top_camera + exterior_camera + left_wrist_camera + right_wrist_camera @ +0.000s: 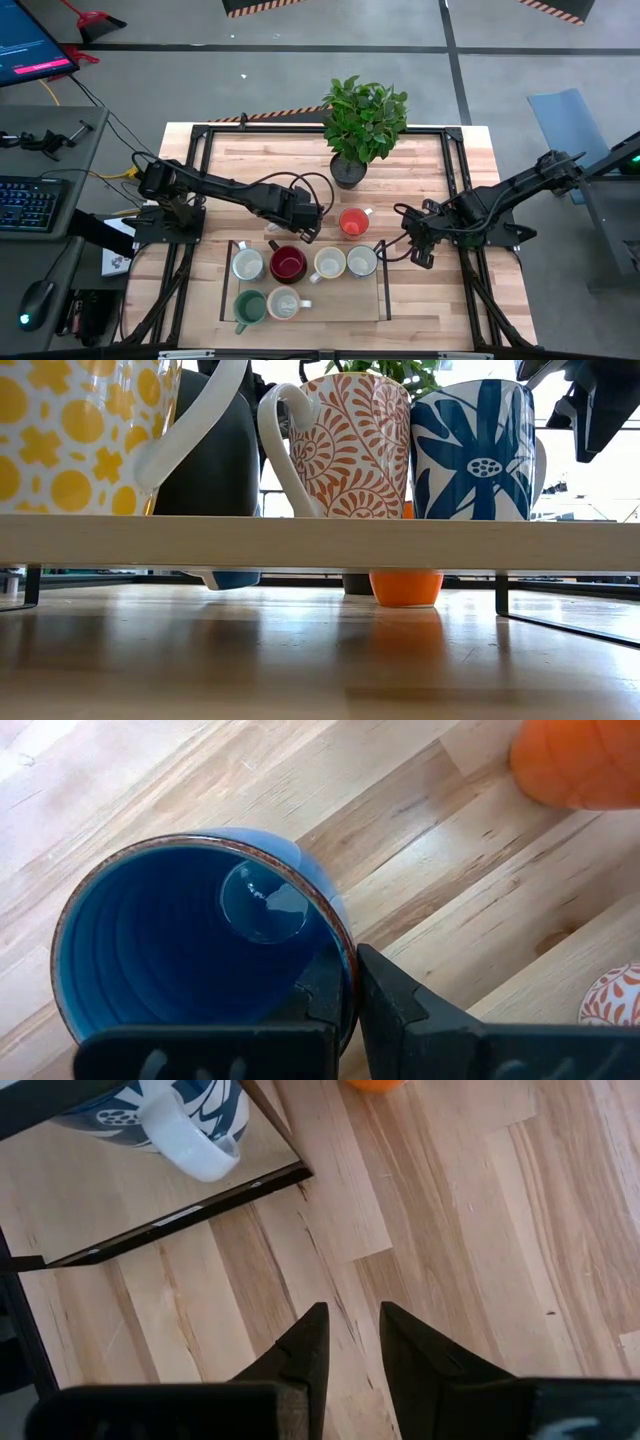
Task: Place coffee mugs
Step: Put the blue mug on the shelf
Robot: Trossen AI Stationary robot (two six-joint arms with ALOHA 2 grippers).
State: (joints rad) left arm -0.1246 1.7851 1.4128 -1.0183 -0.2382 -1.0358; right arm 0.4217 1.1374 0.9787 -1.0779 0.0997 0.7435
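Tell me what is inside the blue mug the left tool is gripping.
The blue mug looks empty: only its glossy ribbed wall and bare bottom show. The left tool, pinching the rim, hides a small part of the inside.

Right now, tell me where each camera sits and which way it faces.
High: overhead, facing down; both arms, potted green plant.
Low: table height, facing level; patterned mugs on the wooden shelf.
Left wrist: left gripper shut on the glazed blue ceramic mug.
Right wrist: right gripper empty above bare boards.
Shared: the round orange mug appears in the high, low, both wrists.
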